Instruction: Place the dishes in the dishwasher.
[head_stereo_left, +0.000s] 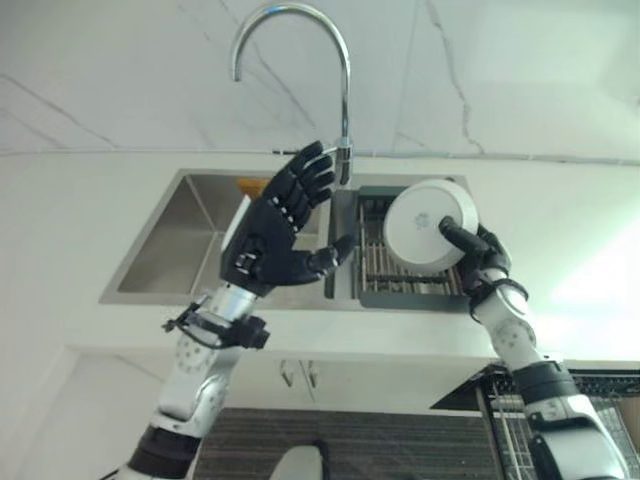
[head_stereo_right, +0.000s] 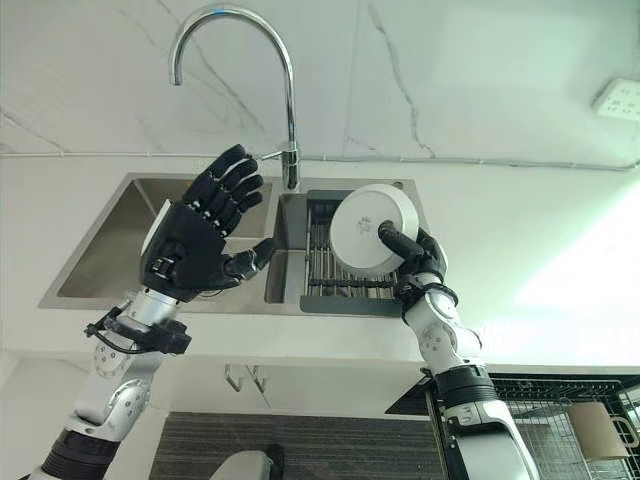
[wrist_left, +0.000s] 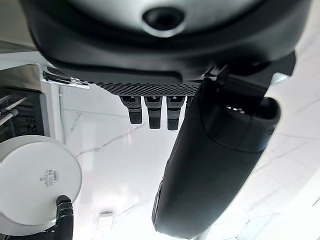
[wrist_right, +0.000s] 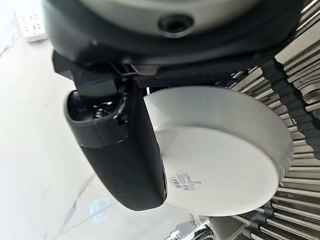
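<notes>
Plate underside label faces right robot hand thumb above rack.

Bright, even light is spread across the pale counter, with a washed-out glare patch seen at the right. The curved tap is marked by sharp highlights. Soft shading is cast inside the sink; wrist views are blurred close up.
</notes>
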